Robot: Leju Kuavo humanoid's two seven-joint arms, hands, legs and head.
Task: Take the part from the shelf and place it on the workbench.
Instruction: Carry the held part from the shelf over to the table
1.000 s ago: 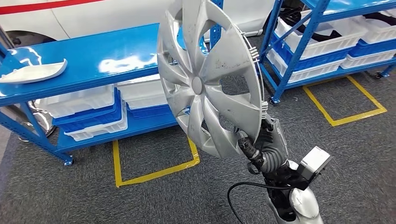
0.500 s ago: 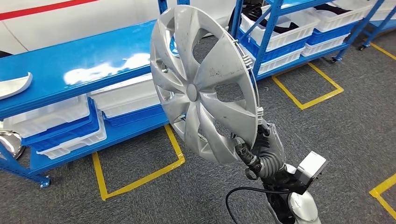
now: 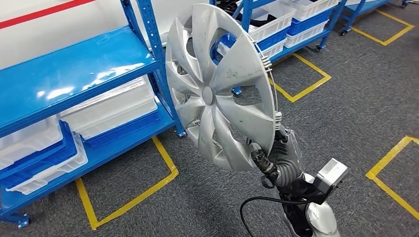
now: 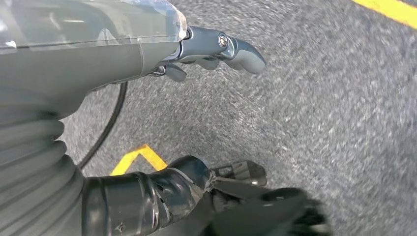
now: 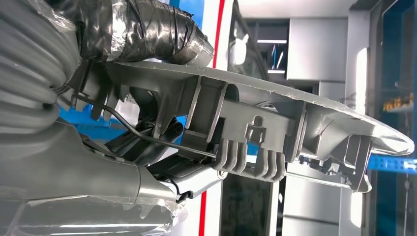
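The part is a silver wheel cover (image 3: 220,86) with curved spokes, held upright in mid-air in the head view. My right hand (image 3: 281,155) grips its lower rim from below. Up close in the right wrist view, the cover's ribbed rim (image 5: 255,123) lies clamped between the taped thumb (image 5: 147,29) and the grey fingers (image 5: 88,182). My left hand (image 4: 206,113) hangs over grey carpet, its fingers apart and nothing between them.
A blue shelf (image 3: 69,69) stands at the left with white and blue bins (image 3: 108,106) underneath. More blue racks with white bins (image 3: 286,19) stand at the back. Yellow tape squares (image 3: 128,197) mark the grey carpet.
The whole head view has swung: the shelves slid left and new floor markings appear at the right. The wheel cover stays in my right hand, held the same way.
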